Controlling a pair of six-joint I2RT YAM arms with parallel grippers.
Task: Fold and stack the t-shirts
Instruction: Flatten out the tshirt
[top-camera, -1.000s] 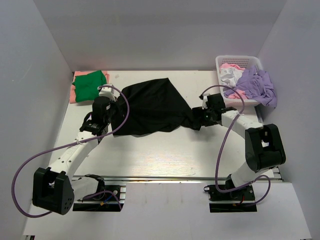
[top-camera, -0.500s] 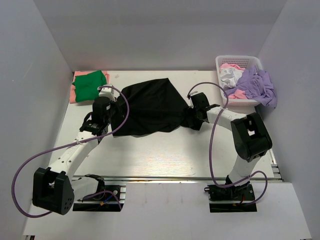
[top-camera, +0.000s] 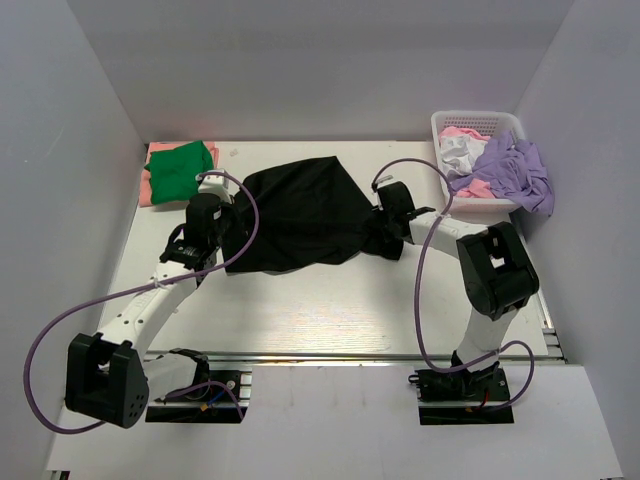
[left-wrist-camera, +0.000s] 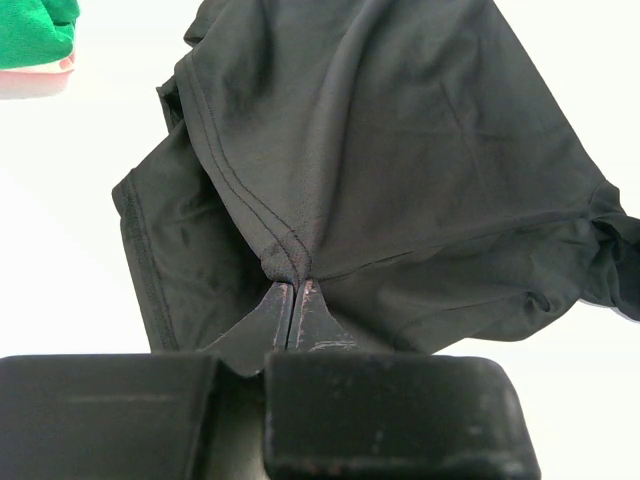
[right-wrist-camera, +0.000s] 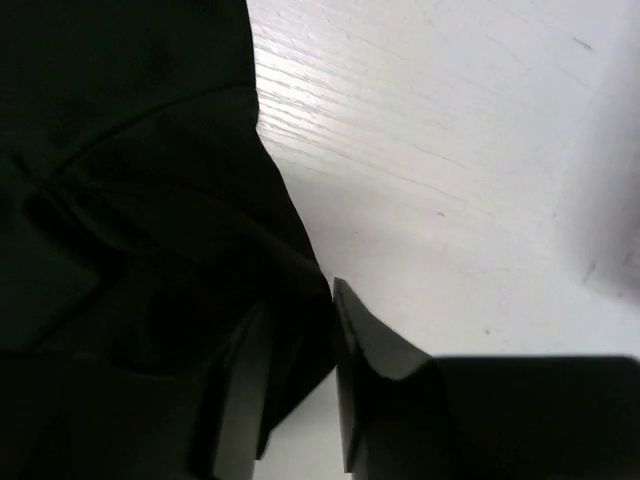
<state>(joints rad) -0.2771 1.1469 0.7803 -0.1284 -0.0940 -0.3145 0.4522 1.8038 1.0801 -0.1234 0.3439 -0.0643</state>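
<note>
The black t-shirt (top-camera: 300, 215) lies spread and crumpled across the middle of the table. My left gripper (top-camera: 227, 215) is shut on its left hem, the cloth (left-wrist-camera: 400, 150) bunched at the fingertips (left-wrist-camera: 293, 283). At the shirt's right end my right gripper (top-camera: 377, 232) is low over the bunched corner. In the right wrist view its jaws (right-wrist-camera: 297, 295) stand partly apart with a fold of the black cloth (right-wrist-camera: 120, 200) between them. A folded green t-shirt (top-camera: 180, 167) rests on a salmon-pink one (top-camera: 150, 187) at the back left.
A white lattice basket (top-camera: 475, 120) stands at the back right, holding a lavender shirt (top-camera: 515, 170) that spills over its right side, a white one (top-camera: 460, 152) and a pale pink one (top-camera: 462, 131). Grey walls enclose the table on three sides.
My right arm has shifted slightly left at the shirt's right corner, and its jaws have narrowed around the cloth. The left arm has held still.
</note>
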